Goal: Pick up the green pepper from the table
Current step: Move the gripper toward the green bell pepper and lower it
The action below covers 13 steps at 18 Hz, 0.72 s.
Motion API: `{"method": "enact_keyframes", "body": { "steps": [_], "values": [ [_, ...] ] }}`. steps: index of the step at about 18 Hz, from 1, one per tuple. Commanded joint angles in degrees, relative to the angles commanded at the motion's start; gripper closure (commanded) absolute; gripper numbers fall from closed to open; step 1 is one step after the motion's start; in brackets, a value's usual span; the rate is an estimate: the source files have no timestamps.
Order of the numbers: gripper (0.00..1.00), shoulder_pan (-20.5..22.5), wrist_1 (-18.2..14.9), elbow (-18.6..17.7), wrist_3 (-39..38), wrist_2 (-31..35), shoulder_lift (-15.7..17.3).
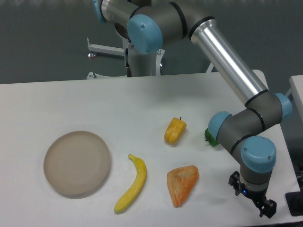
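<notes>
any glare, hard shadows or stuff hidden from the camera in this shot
Fixed camera: soft, even light; a bright streak of glare runs along the silver arm tube; only faint shadows under the yellow banana and orange wedge; the arm's elbow hides most of the small glossy green pepper; the black two-finger gripper looks slightly soft.

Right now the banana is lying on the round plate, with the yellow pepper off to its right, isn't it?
Not quite. In the camera view the banana lies on the bare table, just right of the round plate. The yellow pepper is indeed off to its right.

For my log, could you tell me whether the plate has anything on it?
No, the plate is bare; the banana lies on the table beside it.
</notes>
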Motion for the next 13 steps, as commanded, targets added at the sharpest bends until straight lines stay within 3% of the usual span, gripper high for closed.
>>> {"method": "enact_keyframes", "body": {
  "steps": [8,13],
  "values": [
    [0.0,-0.3,-0.2,-0.7,-0.1,-0.1,1.1],
    [0.0,-0.4,-1.9,-4.8,-0.4,-0.2,5.2]
  ]
}}
